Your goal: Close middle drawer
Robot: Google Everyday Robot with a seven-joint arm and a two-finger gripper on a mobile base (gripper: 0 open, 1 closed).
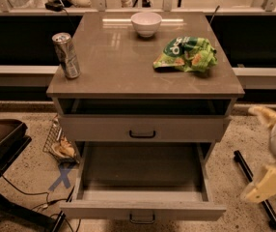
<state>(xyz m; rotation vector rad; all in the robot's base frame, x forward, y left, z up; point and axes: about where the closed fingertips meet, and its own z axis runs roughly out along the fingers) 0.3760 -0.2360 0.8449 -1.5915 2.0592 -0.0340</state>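
The middle drawer (142, 210) is pulled far out at lower centre. The end effector (275, 151) hangs at the right edge, apart from the drawer; it is fully open and holds nothing. Pushing on the drawer's right corner could skew and jam it. A hard shove might topple the can (66, 55) on the surface (128, 66).

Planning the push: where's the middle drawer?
The middle drawer is pulled out at bottom centre of the camera view, under the top drawer; the gripper is at the right edge, not touching it.
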